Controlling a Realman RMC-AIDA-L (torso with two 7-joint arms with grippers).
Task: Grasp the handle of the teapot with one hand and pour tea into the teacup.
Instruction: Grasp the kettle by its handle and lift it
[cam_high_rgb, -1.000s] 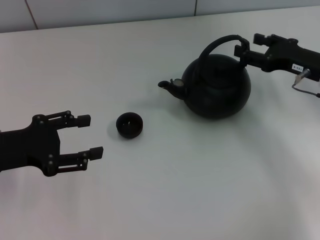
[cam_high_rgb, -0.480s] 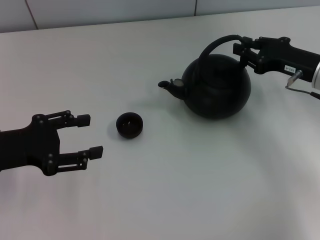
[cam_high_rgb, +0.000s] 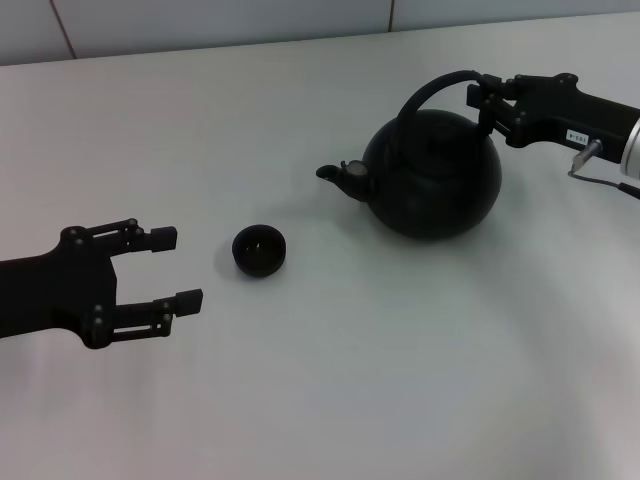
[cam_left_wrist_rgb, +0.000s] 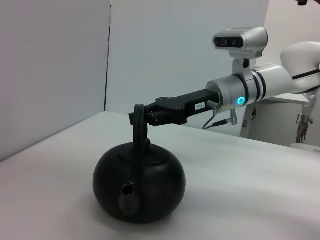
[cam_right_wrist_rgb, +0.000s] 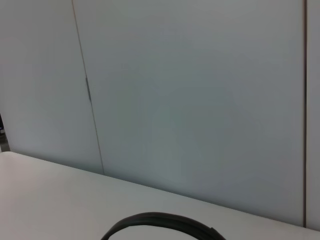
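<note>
Grasp step: right hand (cam_high_rgb: 482, 100) is clamped on the handle (cam_high_rgb: 432, 88) of the teapot (cam_high_rgb: 432, 172). Next: lift and tip over the teacup (cam_high_rgb: 259, 249). Left hand (cam_high_rgb: 176, 268) is parked, fingers spread.

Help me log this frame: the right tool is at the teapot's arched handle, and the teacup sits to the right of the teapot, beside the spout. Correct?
Not quite. In the head view the teacup sits to the left of the teapot, apart from its spout and nearer the left tool. The right tool is indeed at the handle.

White table (cam_high_rgb: 330, 400), pale panelled wall (cam_right_wrist_rgb: 190, 100) behind it
</note>
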